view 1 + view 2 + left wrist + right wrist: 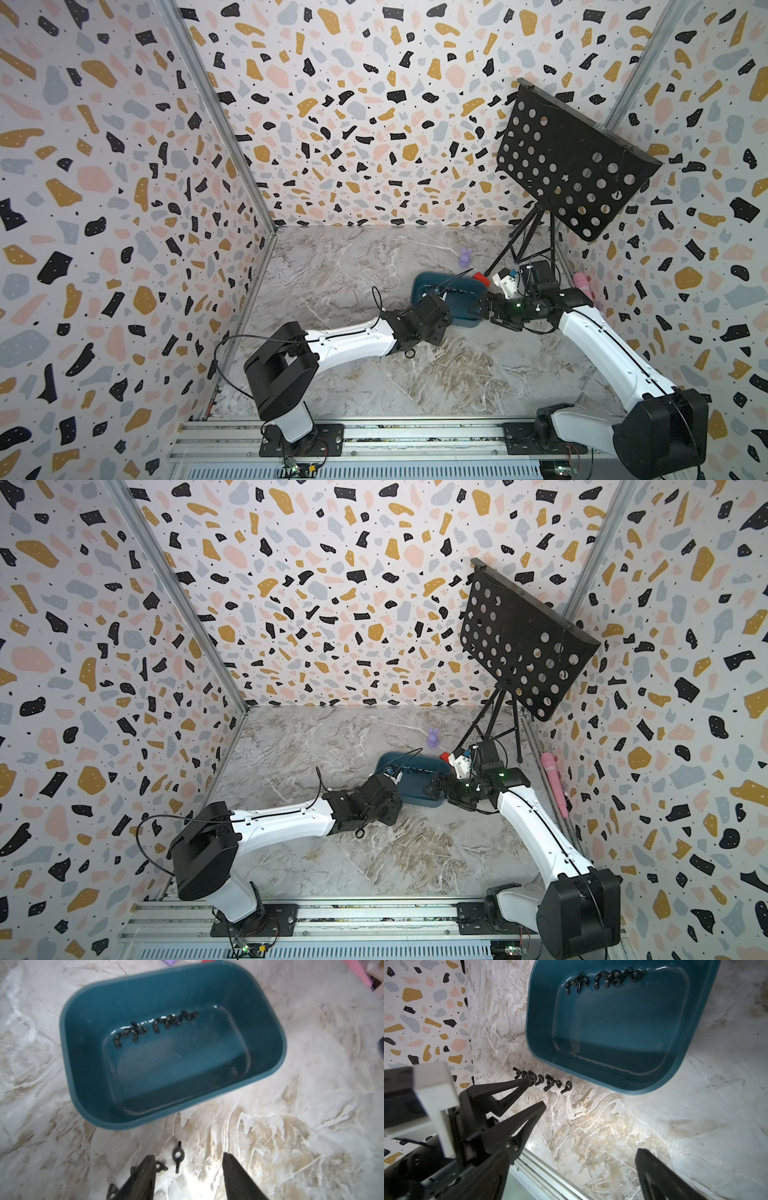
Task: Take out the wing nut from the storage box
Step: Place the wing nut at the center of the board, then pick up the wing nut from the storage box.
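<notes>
Your left hand [188, 1155] is spread beside the teal plastic storage box [259, 1022], so the small black wing nut [176, 1156] lies free on the marbled desk [291, 1126].

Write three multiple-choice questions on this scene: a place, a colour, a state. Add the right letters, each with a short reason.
1. Where do the wing nuts outside the storage box lie?
A. on a shelf
B. on the table beside it
C. on the box's rim

2. What colour is the storage box?
A. red
B. white
C. teal blue

3. How is the left gripper?
A. open and empty
B. shut on a nut
C. shut on the rim

1 B: a row lies on the table by the box's wall.
2 C: its walls are teal.
3 A: its jaws stand apart, nothing between them.
</notes>
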### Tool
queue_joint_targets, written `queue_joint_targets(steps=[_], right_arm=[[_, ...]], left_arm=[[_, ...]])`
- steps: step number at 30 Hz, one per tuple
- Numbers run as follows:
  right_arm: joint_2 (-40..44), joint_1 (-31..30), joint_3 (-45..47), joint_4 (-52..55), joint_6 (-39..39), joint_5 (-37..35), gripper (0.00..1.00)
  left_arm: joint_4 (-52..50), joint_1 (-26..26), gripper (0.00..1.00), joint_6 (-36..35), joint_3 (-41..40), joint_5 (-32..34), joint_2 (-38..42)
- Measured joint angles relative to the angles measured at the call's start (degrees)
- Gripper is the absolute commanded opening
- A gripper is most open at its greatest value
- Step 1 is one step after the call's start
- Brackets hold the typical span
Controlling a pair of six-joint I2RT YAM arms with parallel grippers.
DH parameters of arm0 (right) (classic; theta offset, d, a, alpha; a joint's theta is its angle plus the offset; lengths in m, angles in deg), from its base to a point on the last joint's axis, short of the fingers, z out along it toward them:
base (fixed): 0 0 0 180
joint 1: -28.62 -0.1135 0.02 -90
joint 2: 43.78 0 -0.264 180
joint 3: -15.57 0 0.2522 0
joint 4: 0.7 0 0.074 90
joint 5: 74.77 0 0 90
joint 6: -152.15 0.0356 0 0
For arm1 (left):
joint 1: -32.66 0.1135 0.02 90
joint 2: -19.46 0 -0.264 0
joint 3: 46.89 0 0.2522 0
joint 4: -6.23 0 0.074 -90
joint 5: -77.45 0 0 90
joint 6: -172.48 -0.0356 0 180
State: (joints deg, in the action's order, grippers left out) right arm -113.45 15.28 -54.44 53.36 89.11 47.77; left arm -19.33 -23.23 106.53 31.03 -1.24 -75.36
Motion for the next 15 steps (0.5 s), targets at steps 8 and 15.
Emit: queue_joint_targets(steps=[8,15], right_arm=[[0.00,0.00,0.07,-1.40,0.00,-0.50,1.00],[-0.15,0.00,0.07,-2.69,-0.09,-1.90,1.00]], left_arm=[[-6.32,5.62,0.78,-1.38,9.51,-4.00,-1.60],[-8.81,9.51,1.00,-1.97,13.68,-7.52,-5.64]])
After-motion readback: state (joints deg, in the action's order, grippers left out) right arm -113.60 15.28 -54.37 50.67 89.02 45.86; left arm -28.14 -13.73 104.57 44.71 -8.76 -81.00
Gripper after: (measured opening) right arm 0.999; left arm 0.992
